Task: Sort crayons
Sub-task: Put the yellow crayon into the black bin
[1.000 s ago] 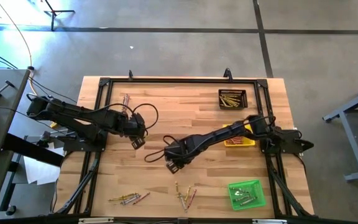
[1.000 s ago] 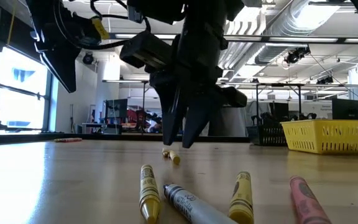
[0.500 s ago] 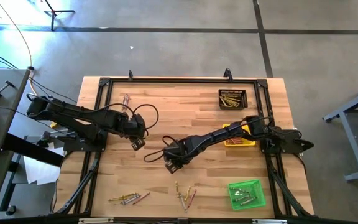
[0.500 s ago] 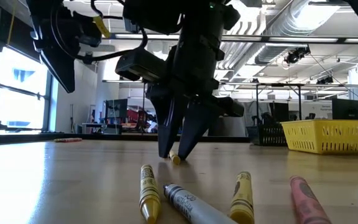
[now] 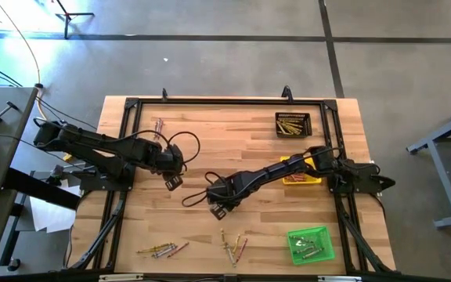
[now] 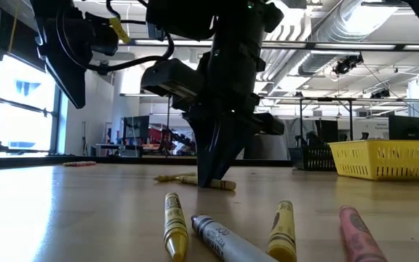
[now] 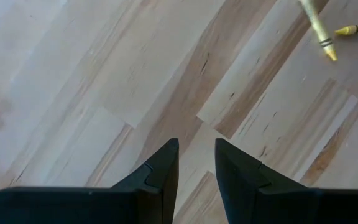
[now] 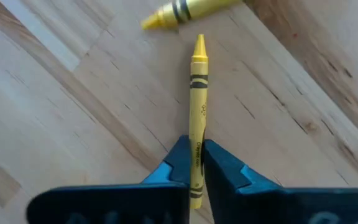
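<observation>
- The right claw (image 8: 195,163) is down at the middle of the desk (image 5: 249,133), its fingers pressed together on a yellow crayon (image 8: 197,93).
- The right wrist view shows the relation that matters: the crayon's long axis runs straight out from between the fingers. Its tip points away from the claw and the claw pinches it near its blunt end.
- In the low view the same crayon (image 6: 220,184) lies flat on the desk at the fingertips, so I judge it gripped but not yet lifted.
- A second yellow crayon (image 8: 188,10) lies just beyond the pinched crayon's tip, angled across it and apart from it.
- The yellow tray (image 5: 301,178) is on the right arm's own side, under its forearm in the high view. The carry would instead go to the black tray at the back right, which holds yellow crayons. The right arm is plainly the nearer one for it.
- The left claw (image 7: 196,165) hangs above bare desk to the left of the work, fingers spread and holding nothing. Two yellow crayons show far off in its view.
- More crayons (image 5: 233,247) lie loose near the front edge, with others at the back left. A black tray (image 5: 293,124) and a green tray (image 5: 312,244) also hold some.
</observation>
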